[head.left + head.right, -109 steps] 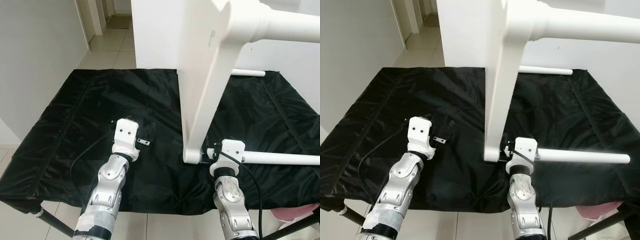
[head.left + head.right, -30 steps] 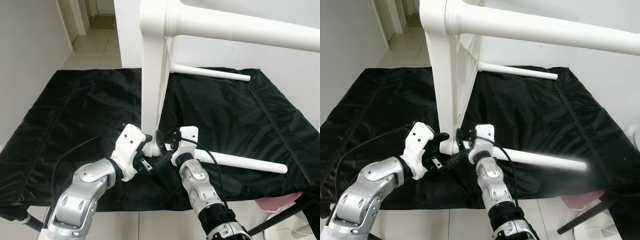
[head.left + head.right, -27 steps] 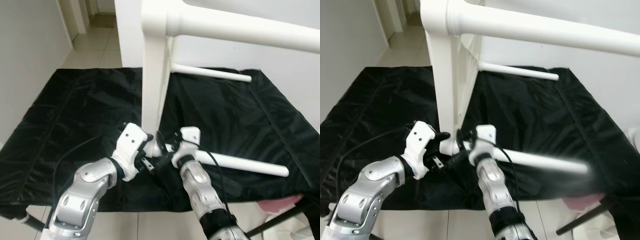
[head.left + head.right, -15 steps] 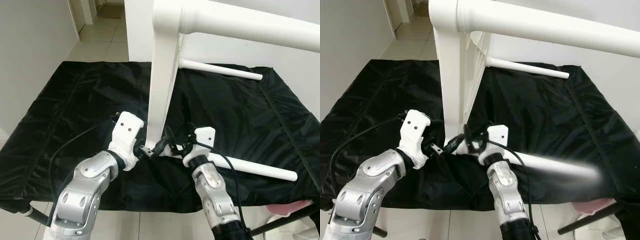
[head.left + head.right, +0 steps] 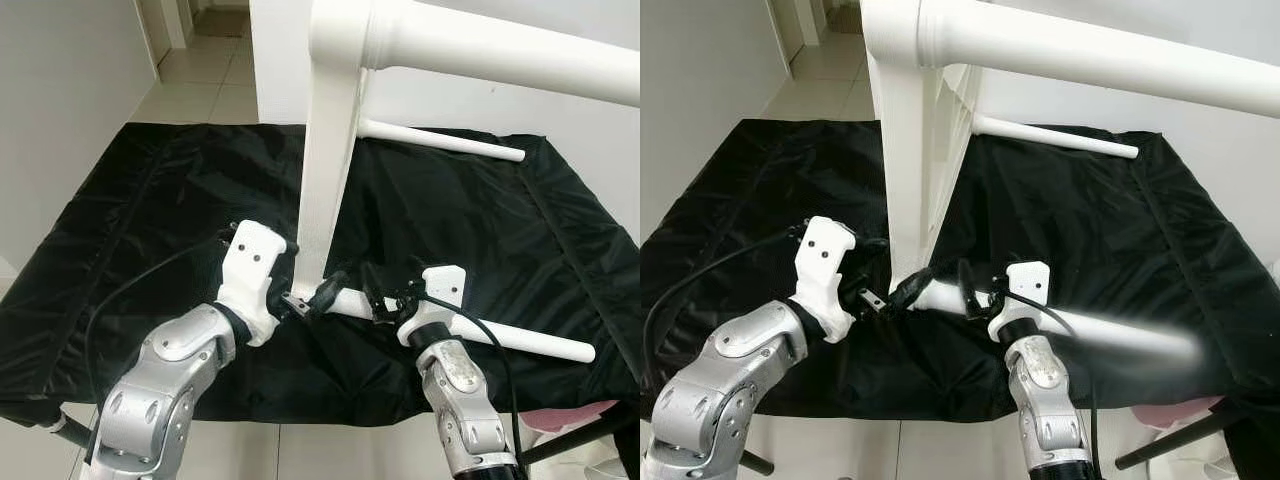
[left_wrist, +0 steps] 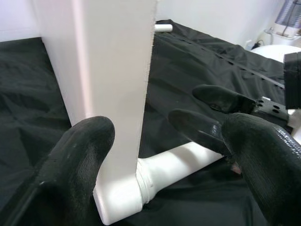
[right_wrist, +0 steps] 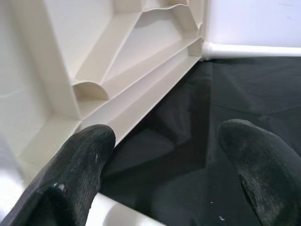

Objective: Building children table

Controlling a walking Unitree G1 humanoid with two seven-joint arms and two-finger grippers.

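Our left gripper [image 5: 297, 300] spread wide beside tabletop [image 5: 328, 180] corner; right gripper [image 5: 350, 290] spread above lower leg [image 5: 500, 335]. Three legs appear fitted; table not yet upright.

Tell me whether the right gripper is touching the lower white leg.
Cannot tell. In the left eye view the right gripper overlaps the lower white leg, but contact itself is hidden.
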